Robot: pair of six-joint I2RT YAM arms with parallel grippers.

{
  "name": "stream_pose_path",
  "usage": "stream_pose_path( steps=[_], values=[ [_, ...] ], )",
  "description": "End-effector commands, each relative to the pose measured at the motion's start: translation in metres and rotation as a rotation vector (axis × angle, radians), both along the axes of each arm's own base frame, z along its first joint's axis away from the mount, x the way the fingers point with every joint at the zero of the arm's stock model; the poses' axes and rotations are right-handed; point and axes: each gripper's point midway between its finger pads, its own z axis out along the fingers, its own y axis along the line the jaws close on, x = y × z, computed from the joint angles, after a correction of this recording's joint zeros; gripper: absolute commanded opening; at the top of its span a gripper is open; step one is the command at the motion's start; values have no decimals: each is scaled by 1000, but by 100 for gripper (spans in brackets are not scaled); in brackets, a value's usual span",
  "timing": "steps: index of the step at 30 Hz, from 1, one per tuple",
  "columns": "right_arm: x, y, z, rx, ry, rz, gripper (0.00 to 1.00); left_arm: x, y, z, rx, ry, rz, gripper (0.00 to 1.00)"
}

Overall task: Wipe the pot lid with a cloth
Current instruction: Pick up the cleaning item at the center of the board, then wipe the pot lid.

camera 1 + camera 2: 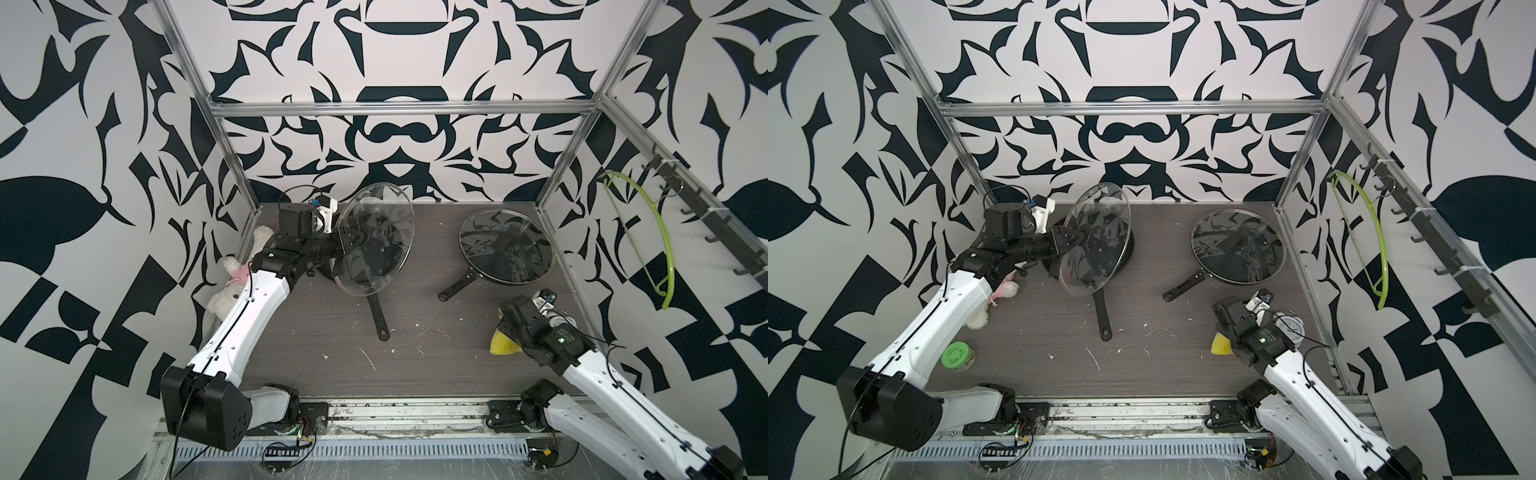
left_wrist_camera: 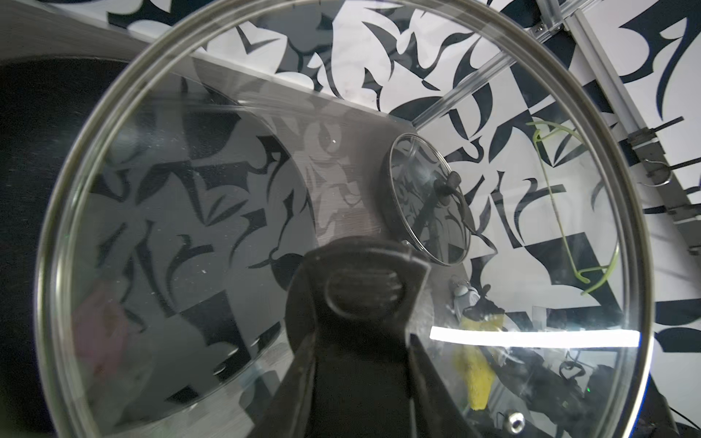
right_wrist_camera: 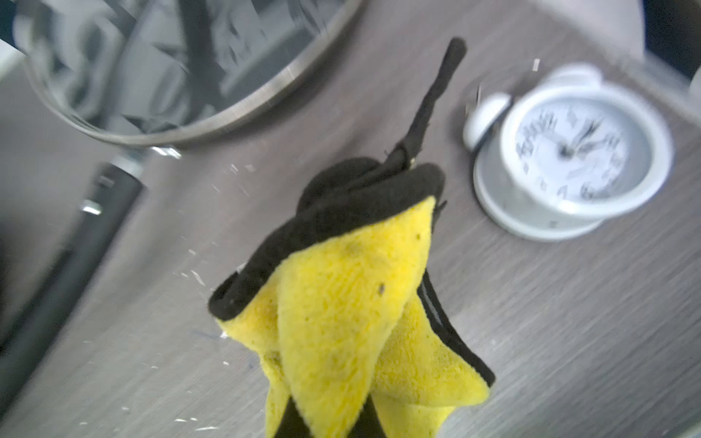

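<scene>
Roughly, taking the table [image 1: 332, 353] as a dial with the back wall at 12, open wood grain runs from the centre down to 6 o'clock, flecked with white crumbs. The edges are busier: a plush toy [image 1: 232, 282] lies against the frame at 9, a green-lidded jar [image 1: 957, 355] stands near 8, and a white alarm clock [image 3: 569, 151] sits hard by the right rail at 4. A second pan with its own glass lid [image 1: 507, 247] occupies 1 to 2 o'clock, its handle aimed toward the centre. The left arm rises from its base at 7, climbs to 10, then bends so that the forearm runs level toward 3. The left gripper [image 1: 353, 241] is clamped on the knob of the pot lid [image 1: 382, 224]. That lid stands steeply on edge at 11 over a black frying pan [image 1: 378, 316]. Its oval runs about 12 to 6, with the knob side facing 9 and the underside facing 3. Whether its lower rim touches the pan I cannot tell. The right arm comes up from 5 with its wrist bent down at 4. The right gripper [image 3: 326, 417] is closed on the cloth [image 3: 341, 314], which is bunched into folds, its black loop poking out away from the claw.
</scene>
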Motion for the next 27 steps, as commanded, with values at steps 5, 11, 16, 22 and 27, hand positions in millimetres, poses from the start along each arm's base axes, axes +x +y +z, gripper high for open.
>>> stream_pose_path(
  steps=[5,11,16,22,27],
  values=[
    [32,4,92,-121,-260,134,0,8,-30,88,-255,-207,-154,0],
    [52,31,147,-112,-447,292,0,4,-43,98,-351,-172,-243,0],
    [71,74,177,-20,-568,460,0,-1,-49,109,-388,-217,-318,0],
    [91,144,202,171,-698,694,0,10,-59,108,-493,-142,-370,0],
    [108,186,217,243,-780,788,0,10,-67,108,-539,-70,-432,0]
  ],
)
